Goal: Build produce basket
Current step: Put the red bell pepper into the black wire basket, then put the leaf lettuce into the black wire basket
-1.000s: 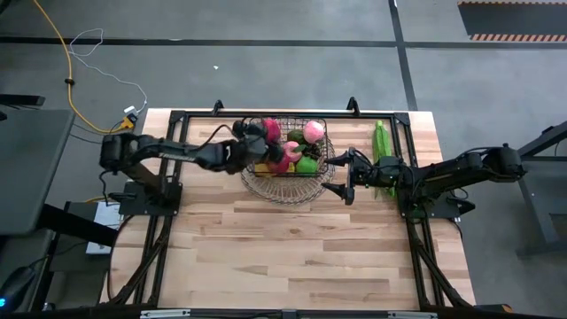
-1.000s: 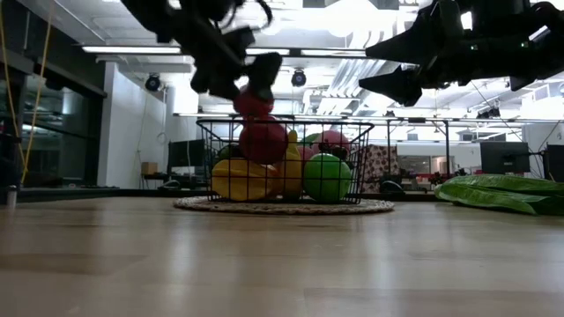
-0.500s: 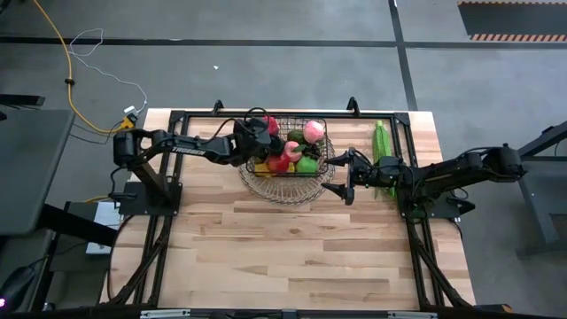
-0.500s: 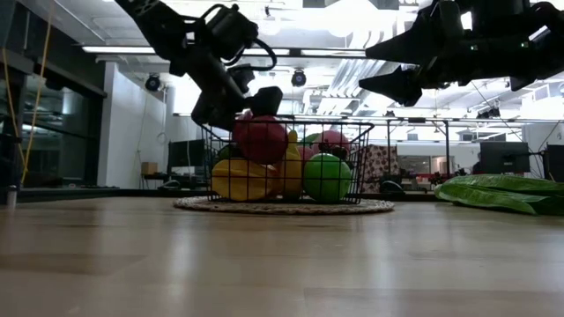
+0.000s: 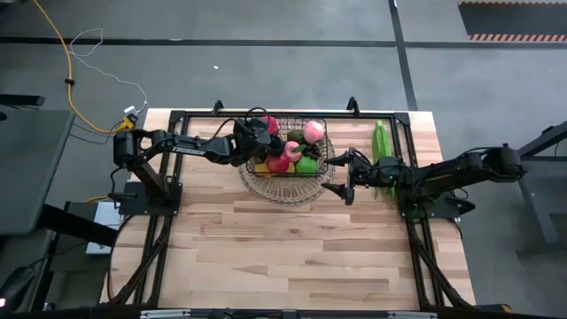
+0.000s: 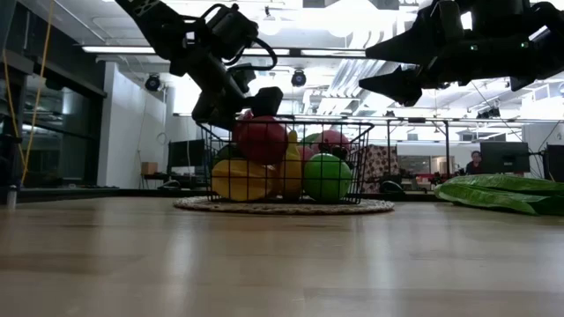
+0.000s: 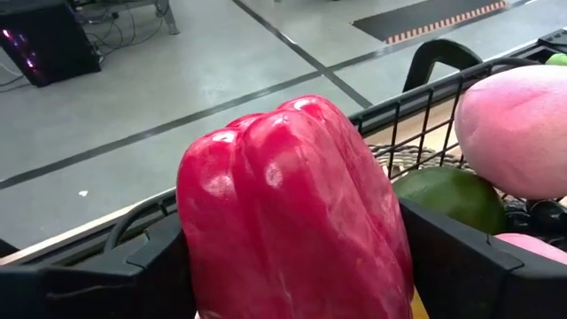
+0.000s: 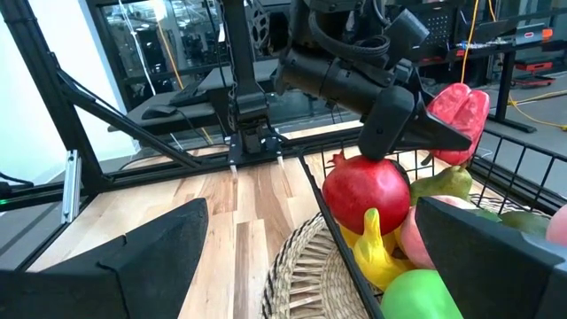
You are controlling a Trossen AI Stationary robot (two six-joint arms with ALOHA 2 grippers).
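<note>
Red and glossy, the bell pepper point(image 7: 292, 213) sits between my left fingers point(image 7: 461, 257), which press on its two sides; they are spread wide because the pepper is broad. My left gripper point(image 5: 257, 133) holds it over the far left corner of the dark wire-grid basket point(image 5: 323, 155), just above the other produce. I judge the pepper light and hollow, with smooth skin that can slip, so a hold across its widest middle seems safest, and not too hard, or the walls may dent. The long green husk point(image 5: 381, 146) lies on the wooden table point(image 5: 292, 248) beside the basket. My right gripper point(image 5: 347, 177) waits near the basket's right side, its fingers spread and holding nothing.
</note>
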